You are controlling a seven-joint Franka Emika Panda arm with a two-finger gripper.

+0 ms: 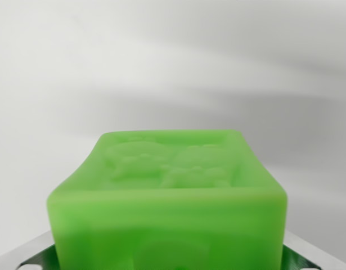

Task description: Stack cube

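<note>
Although only the wrist view is given, it shows the task's thing plainly: a green cube point(173, 208) fills the lower middle of the picture, very close to the camera and slightly blurred. Its upper face is tilted toward the lens and carries a raised relief of rounded, cartoon-like figures inside a low border; what they depict is too soft to make out. Its near face, a brighter green, runs off the bottom edge of the picture, with a faint curved relief just showing at that edge.

At the bottom corners, on either side of the cube, pale grey metal parts of the gripper point(173, 260) slant outward, tinted with green reflections from the cube. These parts lie close against the cube's lower sides; the jaws are clamped on the cube.

Behind the cube lies a plain white surface point(173, 67), crossed by soft grey shadow bands.
</note>
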